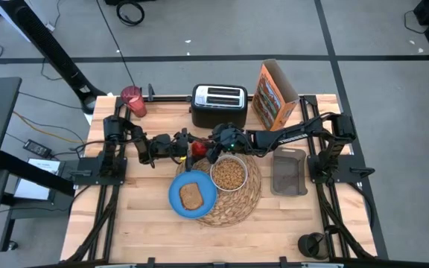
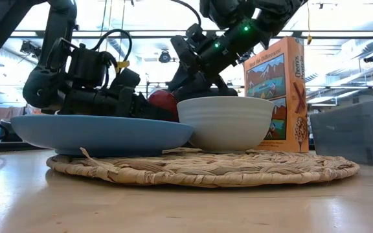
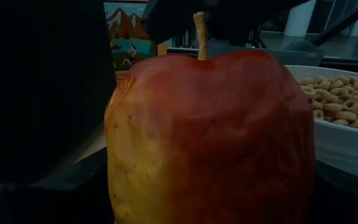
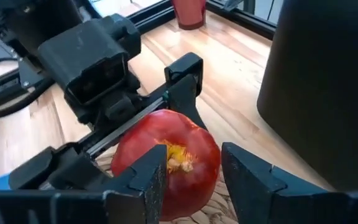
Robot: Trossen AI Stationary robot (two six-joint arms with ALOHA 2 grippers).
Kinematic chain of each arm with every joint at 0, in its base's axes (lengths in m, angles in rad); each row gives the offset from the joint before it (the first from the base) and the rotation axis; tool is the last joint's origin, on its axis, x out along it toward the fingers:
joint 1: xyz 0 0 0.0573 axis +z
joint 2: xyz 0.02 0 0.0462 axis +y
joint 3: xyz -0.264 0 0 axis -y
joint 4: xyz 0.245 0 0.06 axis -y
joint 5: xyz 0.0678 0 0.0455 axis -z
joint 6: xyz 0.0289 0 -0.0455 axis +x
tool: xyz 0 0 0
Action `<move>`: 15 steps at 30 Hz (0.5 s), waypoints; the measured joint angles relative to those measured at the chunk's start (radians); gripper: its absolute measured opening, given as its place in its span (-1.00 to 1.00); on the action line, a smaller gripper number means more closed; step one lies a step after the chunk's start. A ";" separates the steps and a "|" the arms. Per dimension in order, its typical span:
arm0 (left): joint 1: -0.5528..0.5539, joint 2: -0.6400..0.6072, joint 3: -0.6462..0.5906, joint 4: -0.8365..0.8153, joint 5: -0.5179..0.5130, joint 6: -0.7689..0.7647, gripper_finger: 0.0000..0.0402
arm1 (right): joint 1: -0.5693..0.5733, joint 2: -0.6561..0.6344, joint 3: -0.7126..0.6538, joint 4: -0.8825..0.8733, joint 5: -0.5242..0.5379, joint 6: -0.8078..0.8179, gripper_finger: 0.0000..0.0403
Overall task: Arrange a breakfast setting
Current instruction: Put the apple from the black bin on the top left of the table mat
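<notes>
A red apple (image 1: 198, 147) is held at the far edge of the round straw placemat (image 1: 246, 202). My left gripper (image 1: 191, 147) reaches in from the table's left and is shut on it. My right gripper (image 4: 192, 155) is open above the apple, one finger on either side of its top. A white bowl (image 1: 229, 173) of cereal rings stands on the placemat. A blue plate (image 1: 179, 195) with a toast slice (image 1: 191, 196) rests partly on the mat's left edge. The pink-red cup (image 1: 132, 101) stands at the far left. The spoon is not in view. My left gripper pinches the apple's two opposite sides (image 4: 129, 140) between its fingers (image 4: 185, 78), coming level from the table's left. The apple sits upright, stem (image 3: 199, 34) up; whether it rests on the mat, I cannot tell. My right gripper: one finger (image 4: 151, 177) overlaps the apple's edge; whether it touches, I cannot tell.
A black toaster (image 1: 219, 105) and an orange cereal box (image 1: 274, 94) stand at the table's far edge. A grey container (image 1: 289, 173) sits right of the placemat. The two arms meet closely over the mat's far edge. Bare wood lies near and left.
</notes>
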 joint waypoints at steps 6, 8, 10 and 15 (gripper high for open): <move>-0.003 -0.019 0.000 0.000 0.000 -0.005 0.68 | 0.002 0.000 0.000 0.014 -0.034 -0.083 -0.21; -0.003 -0.034 -0.001 -0.006 0.000 -0.002 0.68 | 0.002 0.000 0.000 0.030 -0.043 -0.105 -0.22; -0.003 -0.054 -0.002 -0.010 0.000 0.008 0.68 | 0.002 -0.002 0.000 0.049 -0.045 -0.114 -0.22; -0.003 -0.069 -0.001 0.000 0.000 0.019 0.68 | 0.002 -0.003 0.000 0.112 -0.040 -0.117 -0.24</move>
